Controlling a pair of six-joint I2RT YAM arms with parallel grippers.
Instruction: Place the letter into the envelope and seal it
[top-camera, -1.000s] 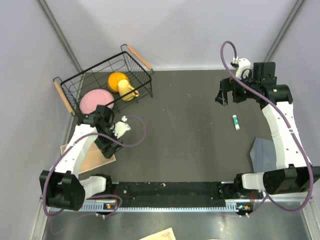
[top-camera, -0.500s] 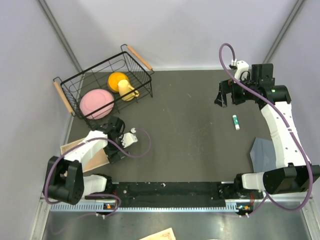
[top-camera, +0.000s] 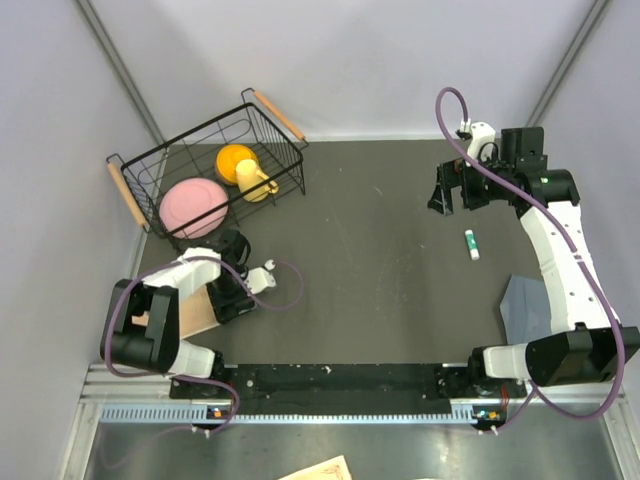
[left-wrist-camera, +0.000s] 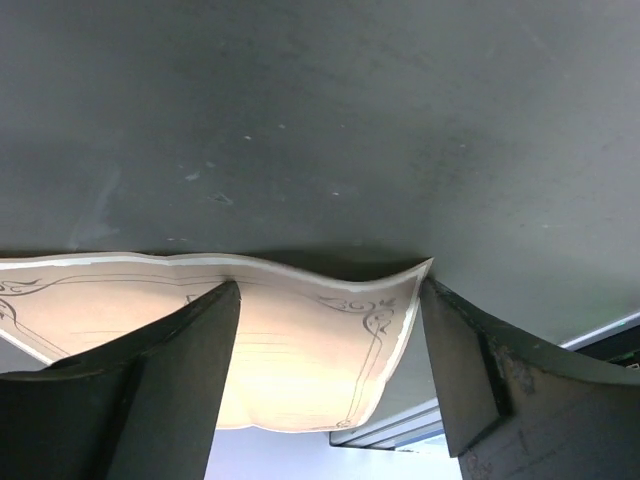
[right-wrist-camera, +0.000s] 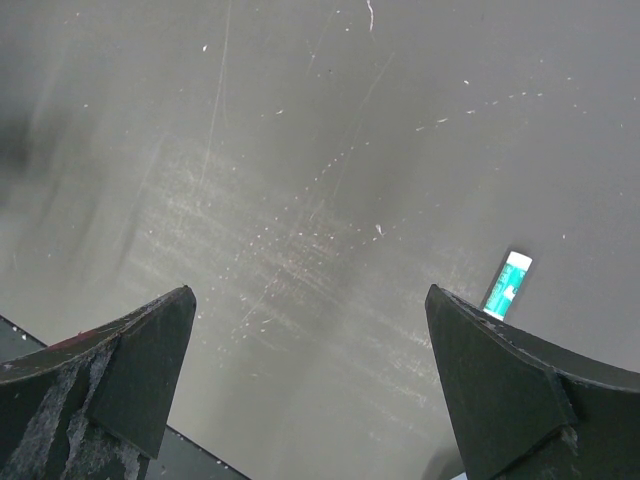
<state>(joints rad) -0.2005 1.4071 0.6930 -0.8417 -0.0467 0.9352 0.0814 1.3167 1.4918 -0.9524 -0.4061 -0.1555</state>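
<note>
The cream letter (top-camera: 188, 314) lies at the table's left edge, partly under my left arm. My left gripper (top-camera: 233, 296) stands on it, jaws still wide. In the left wrist view the letter (left-wrist-camera: 290, 360), with a printed ornamental border, bows up between the fingers (left-wrist-camera: 180, 360) of my left gripper (left-wrist-camera: 330, 290). Its corner touches the right finger. The blue-grey envelope (top-camera: 527, 308) lies at the right edge, partly under my right arm. My right gripper (top-camera: 447, 190) hangs open over bare mat at the back right, and in its own view my right gripper (right-wrist-camera: 310, 292) holds nothing.
A white-and-green glue stick (top-camera: 471, 243) lies on the mat near the right gripper; the glue stick (right-wrist-camera: 507, 284) also shows beside the right finger. A black wire basket (top-camera: 262, 122) at the back left holds a pink plate (top-camera: 195, 203) and a yellow cup (top-camera: 240, 165).
My left arm has come straight down onto the letter's right part. Its jaws have begun narrowing and the letter buckles between them. The right arm has barely moved.
</note>
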